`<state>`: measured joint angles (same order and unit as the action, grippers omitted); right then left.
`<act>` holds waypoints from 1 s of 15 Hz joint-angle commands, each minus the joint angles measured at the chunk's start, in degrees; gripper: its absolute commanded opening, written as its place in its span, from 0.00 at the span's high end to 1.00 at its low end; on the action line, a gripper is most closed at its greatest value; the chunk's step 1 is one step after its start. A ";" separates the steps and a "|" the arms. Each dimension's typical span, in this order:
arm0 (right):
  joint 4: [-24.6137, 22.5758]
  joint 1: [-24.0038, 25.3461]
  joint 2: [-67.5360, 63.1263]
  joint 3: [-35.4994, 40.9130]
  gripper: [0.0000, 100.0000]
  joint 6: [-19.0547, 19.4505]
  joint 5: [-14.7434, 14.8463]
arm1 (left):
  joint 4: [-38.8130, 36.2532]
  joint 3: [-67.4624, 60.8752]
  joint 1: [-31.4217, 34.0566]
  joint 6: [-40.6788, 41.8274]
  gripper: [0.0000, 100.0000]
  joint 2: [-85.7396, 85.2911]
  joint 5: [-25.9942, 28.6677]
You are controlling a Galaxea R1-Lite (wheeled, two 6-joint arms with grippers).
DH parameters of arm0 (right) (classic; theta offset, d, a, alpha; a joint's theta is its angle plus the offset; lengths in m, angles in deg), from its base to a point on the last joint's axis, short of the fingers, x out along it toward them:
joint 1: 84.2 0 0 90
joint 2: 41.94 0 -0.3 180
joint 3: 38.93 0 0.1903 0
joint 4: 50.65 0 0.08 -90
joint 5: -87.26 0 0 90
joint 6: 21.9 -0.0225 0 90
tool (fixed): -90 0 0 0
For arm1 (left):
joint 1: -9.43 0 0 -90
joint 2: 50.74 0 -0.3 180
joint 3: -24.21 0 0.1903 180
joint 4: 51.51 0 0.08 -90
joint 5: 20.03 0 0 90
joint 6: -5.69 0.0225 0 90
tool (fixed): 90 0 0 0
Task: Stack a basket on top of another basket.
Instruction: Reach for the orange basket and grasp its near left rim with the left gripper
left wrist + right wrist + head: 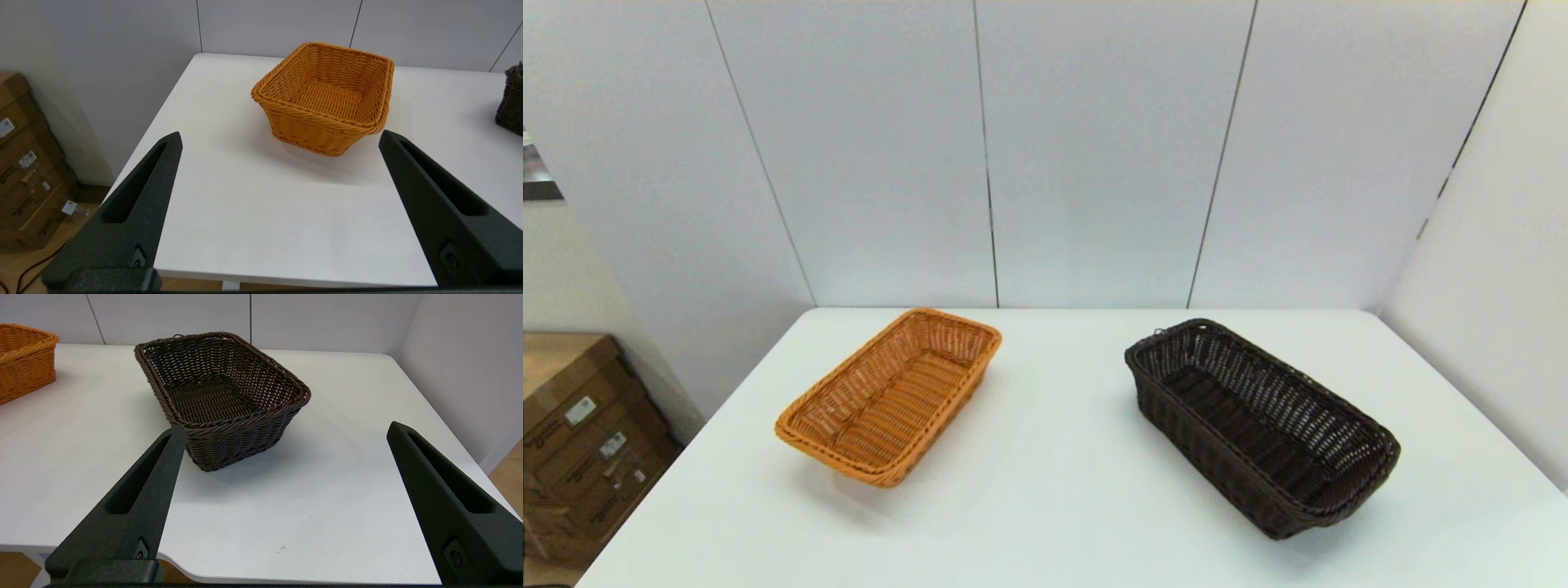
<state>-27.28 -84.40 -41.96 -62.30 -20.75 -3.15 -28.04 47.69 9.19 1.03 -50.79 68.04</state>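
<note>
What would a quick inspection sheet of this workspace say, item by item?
Surface: white table, bare apart from two baskets.
Job's things: dark brown basket on the robot's right, orange-tan basket on its left; apart, both upright and empty, not stacked.
Clutter: nothing seen on the table.
Grippers: left gripper open, hanging short of the orange-tan basket near the table's front edge; right gripper open, short of the dark brown basket; neither touches anything.
Cables: a thin dark cable on the floor.
Surroundings: pale panelled wall; cardboard boxes on the floor at the left.
</note>
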 commanded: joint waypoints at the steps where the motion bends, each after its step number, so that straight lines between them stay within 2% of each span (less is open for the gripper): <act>1: 0.00 0.03 0.11 0.09 0.00 0.17 -0.11 | 6.58 8.06 -0.02 -1.76 0.00 3.74 -1.06; 5: 0.09 0.03 0.11 0.09 0.00 0.35 -0.11 | 8.43 21.51 0.16 -8.53 0.00 21.93 -1.77; 11: 0.09 0.03 0.11 0.09 0.00 0.26 -0.11 | 9.04 34.43 0.68 -33.49 0.00 57.88 -12.58; 15: 0.00 -0.06 0.11 0.09 0.00 0.35 -0.11 | 10.27 38.39 0.60 -45.35 0.00 76.60 -13.72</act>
<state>-27.23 -84.40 -41.96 -62.30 -20.49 -3.31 -18.47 81.81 9.79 -33.68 8.19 56.10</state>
